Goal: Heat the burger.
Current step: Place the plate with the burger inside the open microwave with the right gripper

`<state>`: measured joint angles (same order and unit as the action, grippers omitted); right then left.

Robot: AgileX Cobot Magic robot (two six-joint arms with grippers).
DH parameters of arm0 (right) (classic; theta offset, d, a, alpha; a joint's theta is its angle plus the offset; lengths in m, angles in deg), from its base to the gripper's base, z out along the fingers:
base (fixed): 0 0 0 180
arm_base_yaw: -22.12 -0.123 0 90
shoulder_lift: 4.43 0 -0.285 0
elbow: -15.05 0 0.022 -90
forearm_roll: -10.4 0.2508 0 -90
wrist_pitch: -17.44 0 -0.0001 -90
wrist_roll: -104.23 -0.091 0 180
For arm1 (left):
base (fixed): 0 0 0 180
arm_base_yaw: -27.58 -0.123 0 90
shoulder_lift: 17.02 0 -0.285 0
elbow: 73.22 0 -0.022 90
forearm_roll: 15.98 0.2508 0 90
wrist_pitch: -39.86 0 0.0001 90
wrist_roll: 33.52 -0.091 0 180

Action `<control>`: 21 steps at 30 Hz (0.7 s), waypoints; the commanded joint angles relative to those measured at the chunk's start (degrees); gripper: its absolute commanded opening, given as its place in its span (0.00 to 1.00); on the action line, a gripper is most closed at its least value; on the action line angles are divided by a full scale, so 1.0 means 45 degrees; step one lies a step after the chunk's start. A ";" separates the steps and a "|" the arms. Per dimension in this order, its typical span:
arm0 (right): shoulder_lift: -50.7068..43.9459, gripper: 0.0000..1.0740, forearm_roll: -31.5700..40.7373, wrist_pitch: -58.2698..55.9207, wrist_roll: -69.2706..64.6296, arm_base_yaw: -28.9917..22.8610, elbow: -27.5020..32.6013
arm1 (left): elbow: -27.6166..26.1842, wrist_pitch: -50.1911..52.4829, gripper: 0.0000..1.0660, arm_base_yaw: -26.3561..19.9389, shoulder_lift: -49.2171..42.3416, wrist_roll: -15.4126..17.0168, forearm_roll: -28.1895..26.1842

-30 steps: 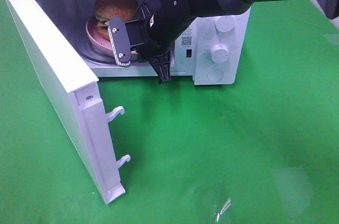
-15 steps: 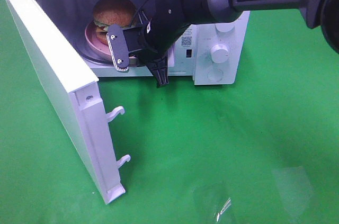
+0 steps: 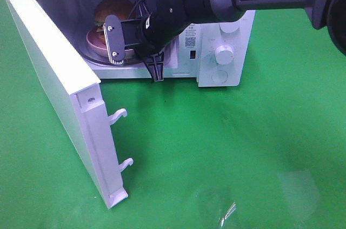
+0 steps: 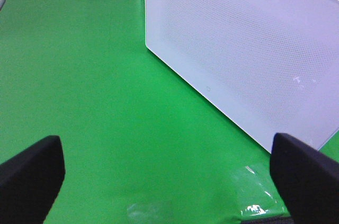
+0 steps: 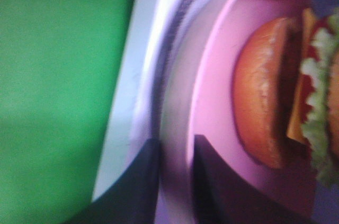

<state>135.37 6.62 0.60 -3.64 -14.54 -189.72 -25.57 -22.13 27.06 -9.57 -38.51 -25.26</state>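
Two grippers noted. Left gripper point(image 4: 169, 179) hangs over the green cloth point(image 3: 243, 148) on the left side, out of the high camera's sight; its jaws are spread wide with nothing between them, and its camera faces the white outer side of the microwave door point(image 4: 249, 60). That door point(image 3: 48, 77) stands swung fully open to the left, two latch hooks point(image 3: 119, 115) showing on its near edge. Microwave point(image 3: 243, 61) sits at the far side of the cloth, cavity open. Burger point(image 3: 111, 10) is inside the cavity, on the left of it, upright on a pink plate point(image 3: 94, 42) that rests on the cavity floor; bun, yellow cheese and lettuce are plain in the right wrist view point(image 5: 265, 91). Right gripper point(image 5: 176, 152) is at the cavity mouth, one finger on each side of the near rim of the plate point(image 5: 217, 91); cannot tell whether the jaws press on that rim or stand slack around it. Right of the cavity, the white control panel carries round knobs point(image 3: 224, 53). The right arm enters from the far right.
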 commanded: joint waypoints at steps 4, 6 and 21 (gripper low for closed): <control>-0.0140 0.37 -0.0089 0.0255 -0.0216 0.0000 -0.0153 | 0.0013 0.0140 0.92 0.0064 -0.0191 0.0025 -0.0064; -0.0140 0.40 -0.0089 0.0229 -0.0344 0.0000 -0.0153 | 0.0013 0.0140 0.92 0.0064 -0.0191 0.0025 -0.0064; -0.0242 0.43 -0.0089 -0.1477 -0.0637 -0.0038 -0.0089 | 0.0013 0.0140 0.92 0.0064 -0.0191 0.0025 -0.0064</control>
<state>135.25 6.51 -4.67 -5.81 -14.54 -189.84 -25.57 -22.13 27.06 -9.57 -38.51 -25.26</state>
